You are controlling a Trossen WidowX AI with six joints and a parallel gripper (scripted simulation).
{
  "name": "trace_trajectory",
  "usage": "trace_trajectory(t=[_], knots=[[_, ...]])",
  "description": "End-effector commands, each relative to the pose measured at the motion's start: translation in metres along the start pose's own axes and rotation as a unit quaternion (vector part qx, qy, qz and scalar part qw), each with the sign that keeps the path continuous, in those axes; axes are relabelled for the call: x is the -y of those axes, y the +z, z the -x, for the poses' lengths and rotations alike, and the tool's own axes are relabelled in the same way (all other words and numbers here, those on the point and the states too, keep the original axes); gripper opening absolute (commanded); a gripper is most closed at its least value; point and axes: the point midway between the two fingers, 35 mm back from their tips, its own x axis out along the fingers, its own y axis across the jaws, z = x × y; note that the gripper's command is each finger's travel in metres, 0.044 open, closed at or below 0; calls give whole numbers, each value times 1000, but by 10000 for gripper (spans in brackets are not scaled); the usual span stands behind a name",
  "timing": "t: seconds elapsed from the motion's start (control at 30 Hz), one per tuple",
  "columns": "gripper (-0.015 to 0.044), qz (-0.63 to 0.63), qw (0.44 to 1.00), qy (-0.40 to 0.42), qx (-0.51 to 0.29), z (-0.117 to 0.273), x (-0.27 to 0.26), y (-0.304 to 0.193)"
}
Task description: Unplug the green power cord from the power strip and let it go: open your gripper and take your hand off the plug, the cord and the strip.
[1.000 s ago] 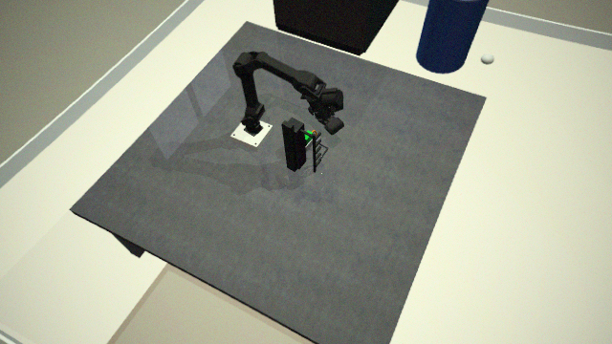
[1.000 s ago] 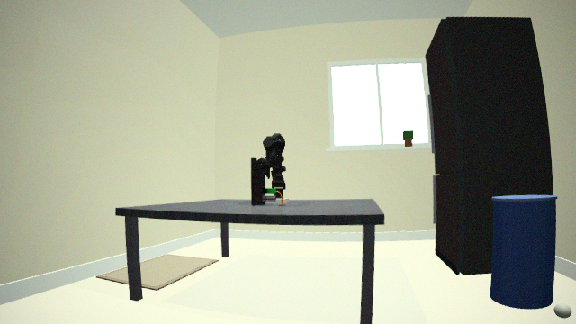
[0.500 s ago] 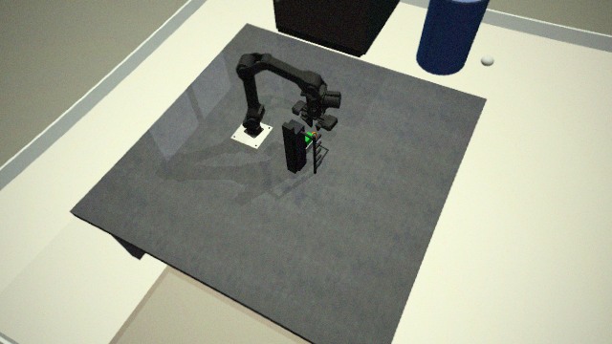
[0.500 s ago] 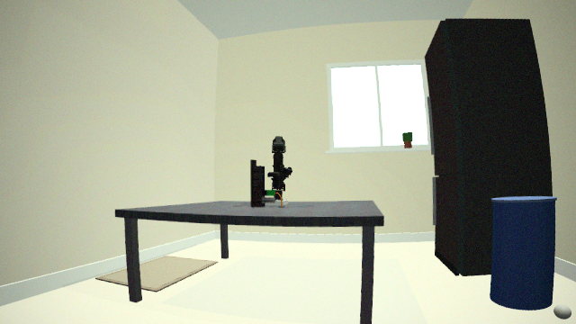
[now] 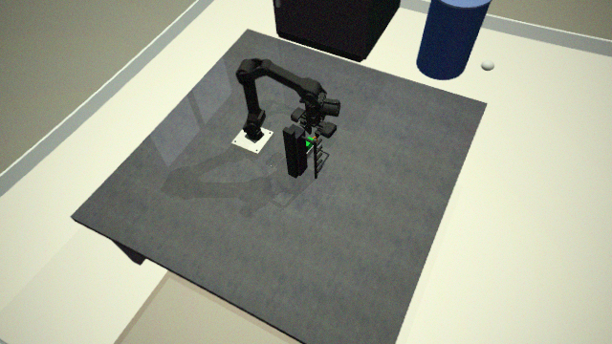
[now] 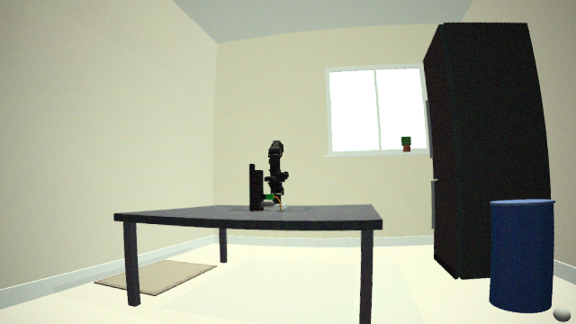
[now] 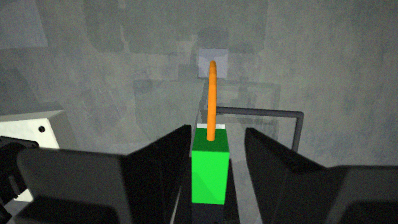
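While the half-open gripper [image 7: 210,165] straddles the green plug [image 7: 210,167] without pinching, it should be centred, then closed squarely.

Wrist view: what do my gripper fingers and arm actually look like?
The gripper has two matte black, wedge-shaped fingers, plain and unmarked. The arm is black throughout, with blocky links on a white square base plate. No cables or labels show.

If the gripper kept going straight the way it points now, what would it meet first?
Most likely the green plug, which sits between the open gripper's fingers with a gap on the right side. The orange cord runs on beyond it. Exact depth is unclear.
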Motion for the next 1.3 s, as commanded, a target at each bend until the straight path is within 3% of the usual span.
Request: trace_trajectory(t=[0.0,1.0,1.13,1.27], knots=[[160,2,1000,3,-3,-1,-2,-8],[160,2,1000,3,-4,-13,-4,-27],[55,0,1000,1,-2,-10,-3,-26],[28,0,1000,1,-2,-10,-3,-26]])
